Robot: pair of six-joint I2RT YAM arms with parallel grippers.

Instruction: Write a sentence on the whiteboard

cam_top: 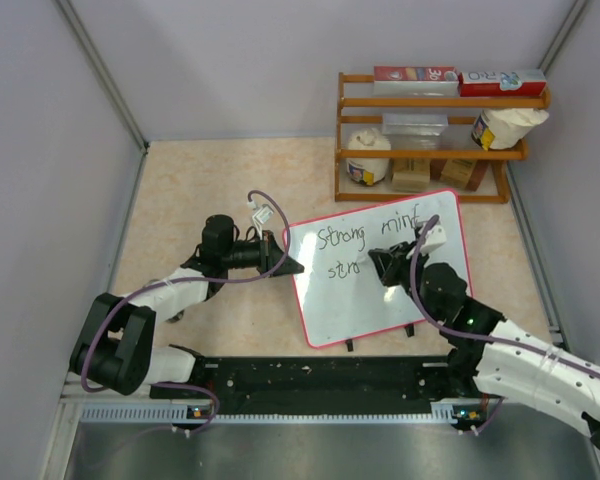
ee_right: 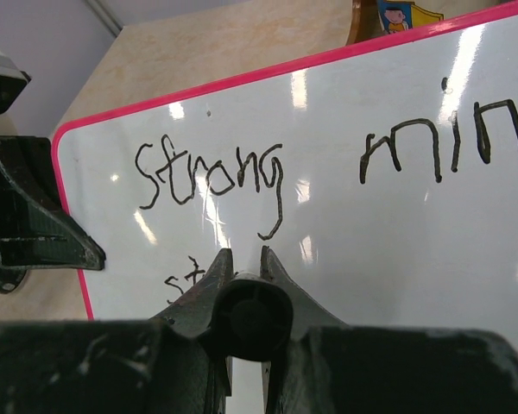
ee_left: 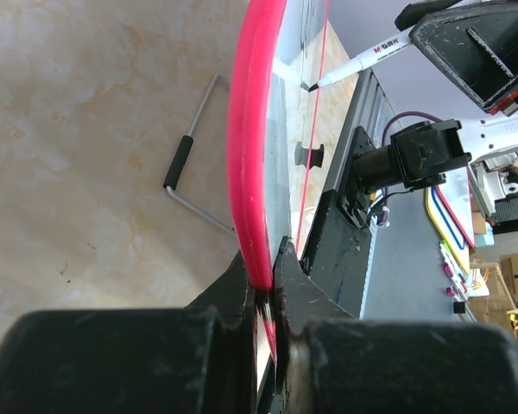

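The whiteboard (cam_top: 380,305) stands tilted on the table, red-framed. My left gripper (cam_top: 284,262) is shut on the red frame (ee_left: 255,129) of its left edge, the jaws (ee_left: 263,259) pinching the rim. The sentence (cam_top: 342,238) reads "Strong mind" on the top line, with "stro" (cam_top: 342,270) begun below it. My right gripper (cam_top: 386,268) is shut on a white marker pen (ee_left: 363,62), whose black tip touches the board face. In the right wrist view the pen's black end cap (ee_right: 249,319) sits between the fingers (ee_right: 242,254), just right of "st" (ee_right: 183,278).
A wooden rack (cam_top: 430,155) with boxes, jars and bags stands at the back right. The board's wire stand with a black foot (ee_left: 180,164) rests on the table behind it. Grey enclosure walls close in left, right and back. A black rail (cam_top: 310,378) runs along the near edge.
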